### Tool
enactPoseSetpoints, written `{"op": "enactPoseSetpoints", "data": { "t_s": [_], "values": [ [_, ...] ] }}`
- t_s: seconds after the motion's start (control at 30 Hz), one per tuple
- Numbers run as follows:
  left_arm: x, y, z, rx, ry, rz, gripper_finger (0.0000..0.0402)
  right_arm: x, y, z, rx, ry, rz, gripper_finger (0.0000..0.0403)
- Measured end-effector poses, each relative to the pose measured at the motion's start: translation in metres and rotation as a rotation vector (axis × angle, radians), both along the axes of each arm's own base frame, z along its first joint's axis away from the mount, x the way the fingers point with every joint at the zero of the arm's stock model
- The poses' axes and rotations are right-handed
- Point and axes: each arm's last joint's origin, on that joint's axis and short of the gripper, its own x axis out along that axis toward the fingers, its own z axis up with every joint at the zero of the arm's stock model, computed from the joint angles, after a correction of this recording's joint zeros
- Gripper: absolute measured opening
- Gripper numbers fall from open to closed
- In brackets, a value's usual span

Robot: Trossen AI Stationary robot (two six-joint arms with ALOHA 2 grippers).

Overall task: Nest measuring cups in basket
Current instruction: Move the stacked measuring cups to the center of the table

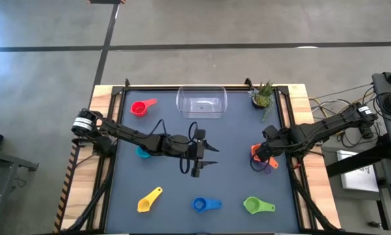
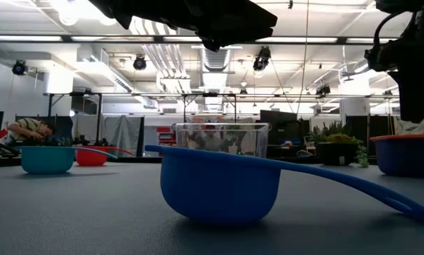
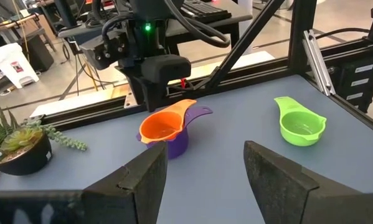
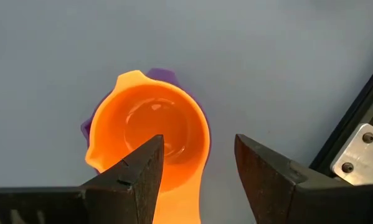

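Measuring cups: small round plastic scoops with short flat handles, none yet in the clear rectangular plastic basket (image 1: 202, 103) at the far edge of the dark surface (image 1: 234, 140).

- Orange cup (image 4: 150, 134), seated inside the purple cup (image 3: 180, 140): directly beneath the right hand (image 4: 195, 171), whose fingers are partly spread and hold nothing; one finger hangs over the orange bowl, the other outside its rim.
- Likely handling: light, stiff, smooth-walled, so apt to slide or tip under a pinch. Best hold is judged to be across the rim wall or on the flat handle; lifting the orange one may drag the purple with it or leave it behind.
- Left hand (image 1: 196, 158): mid-surface, fingers apart, empty, facing the right hand's pair.
- Teal cup (image 1: 143, 152): partly hidden under the left arm.
- Red cup (image 1: 140, 108): beyond the left hand, beside the basket.
- Yellow cup (image 1: 149, 200), blue cup (image 1: 205, 205), green cup (image 1: 257, 205): in a row nearer than both hands.
- Small potted green plant (image 1: 263, 95): beyond the right hand, to the right of the basket; off the straight route from hand to basket.
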Motion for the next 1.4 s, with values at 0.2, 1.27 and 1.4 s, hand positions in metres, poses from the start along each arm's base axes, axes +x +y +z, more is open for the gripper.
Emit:
{"op": "enactPoseSetpoints", "data": {
  "t_s": [0.2,1.27,1.4],
  "values": [
    [0.0,0.0,0.0,-0.001,0.0,-0.004,0.0194,0.001,0.0,-0.009,-0.01,-0.026,-0.008,0.0185],
    [0.0,-0.001,0.0,-0.008,0.0,-0.025,0.0194,0.019,-0.021,-0.045,0.085,-0.166,0.116,0.0023],
    [-0.001,-0.001,0.001,-0.03,0.001,-0.019,0.0194,0.028,-0.025,-0.042,0.065,-0.25,0.148,0.0013]
  ]
}}
